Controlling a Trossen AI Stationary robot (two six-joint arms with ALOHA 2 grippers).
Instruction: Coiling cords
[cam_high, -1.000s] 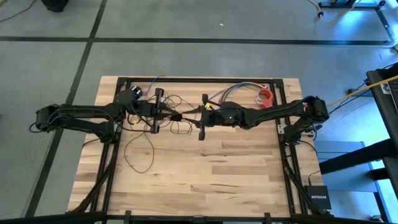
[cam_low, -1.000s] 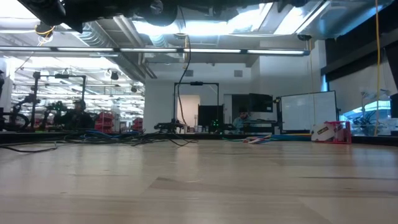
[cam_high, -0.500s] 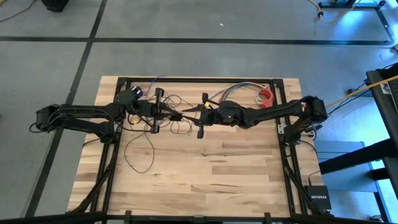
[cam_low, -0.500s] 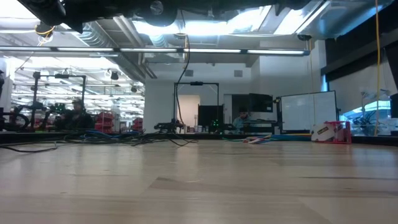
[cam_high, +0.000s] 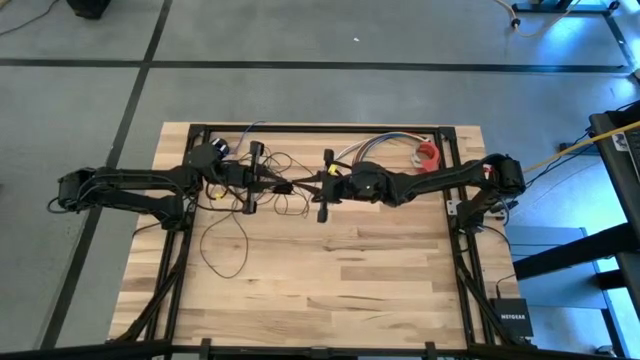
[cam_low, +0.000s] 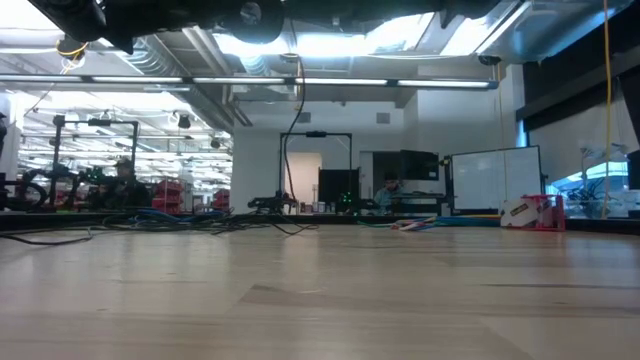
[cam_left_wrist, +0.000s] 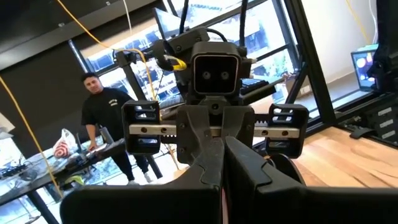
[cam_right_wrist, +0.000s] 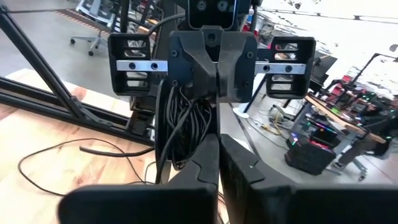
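The cord is a thin dark wire. Part of it is gathered in a coil that hangs in the air above the table's far middle. Slack loops trail over the wood toward the near left. My left gripper comes in level from the left and is shut on the coil. My right gripper comes level from the right, meets it tip to tip and is shut beside the coil. In the right wrist view the left gripper faces me with the coil hanging from it. My left gripper pinches the coil's top strands between its two fingers, coming level from the table's left. Several loops hang below the fingers, clear of the wood, and a slack strand drops from them toward the table. My right gripper is shut on the cord at the coil's upper edge, right against the left fingertips, coming level from the table's right. Its own fingers hide the exact spot, so how many strands lie between them cannot be told.
A bundle of multicoloured wires and a red tape roll lie at the far right. A black frame runs round the table. The near half of the wood is bare. A person stands beyond the table.
My right gripper has shut beside the coil without moving from its place. My left gripper and the coil have kept still.
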